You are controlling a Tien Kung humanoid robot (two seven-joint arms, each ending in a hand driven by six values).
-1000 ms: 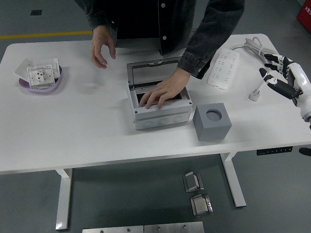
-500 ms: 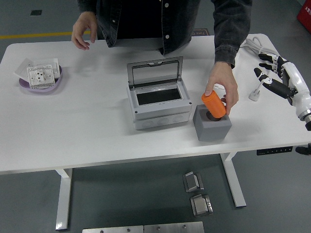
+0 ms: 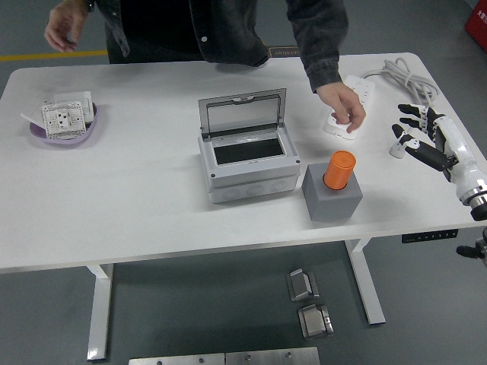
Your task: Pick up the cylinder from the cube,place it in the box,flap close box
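White table (image 3: pixel 114 220). Nearest its front edge, right of centre: grey cube (image 3: pixel 332 195) w/ orange cylinder (image 3: pixel 338 169) standing upright in its top hole. Just left, mid-table: grey box (image 3: pixel 248 158), lid flap raised, interior open. At the right edge, robot's right hand (image 3: pixel 423 137) hovers, fingers spread apart, holding nothing, well apart from cylinder. Further back, a person's hand (image 3: pixel 344 105) rests on a white power strip (image 3: pixel 351 104); plate (image 3: pixel 67 125) w/ socket near back-left corner. Risk: the hand's sideways reach could tip the cylinder or shove the cube.
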